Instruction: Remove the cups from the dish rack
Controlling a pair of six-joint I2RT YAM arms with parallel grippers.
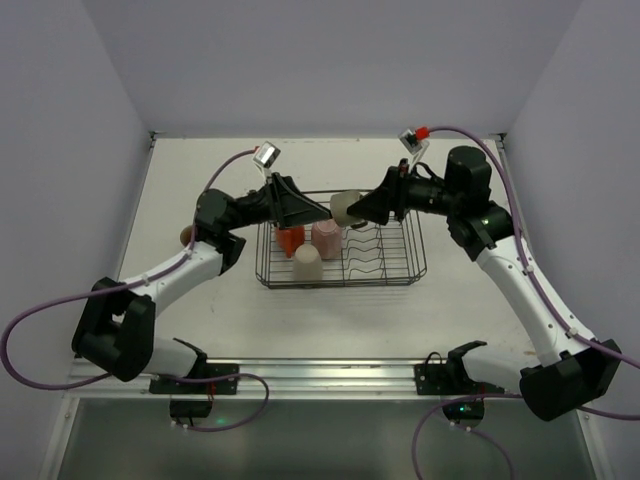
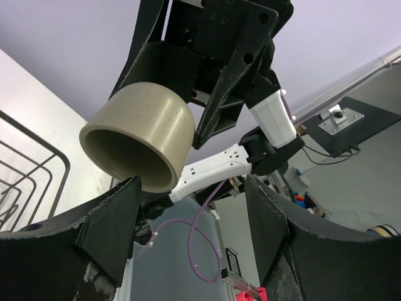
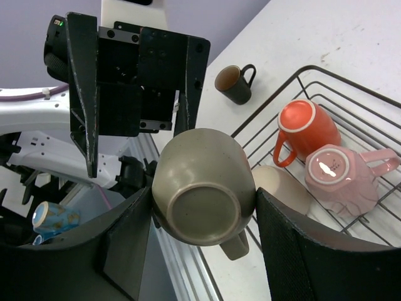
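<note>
The orange cup (image 1: 291, 238), pink cup (image 1: 326, 238) and cream cup (image 1: 307, 264) sat inside the dish rack (image 1: 340, 285). The dark cup (image 3: 233, 83) stood on the bench (image 1: 250, 320), left of the rack. Over the rack's far side, the right hand (image 3: 202, 207) was clamped on the olive-grey cup (image 2: 135, 135). That cup lay sideways, with its mouth pointing at the left hand (image 2: 191, 200). The left hand's fingers were apart.

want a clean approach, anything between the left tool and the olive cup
Nothing visible. The olive cup, gripped by the right tool, faces the open left tool across clear air above the dish rack.
</note>
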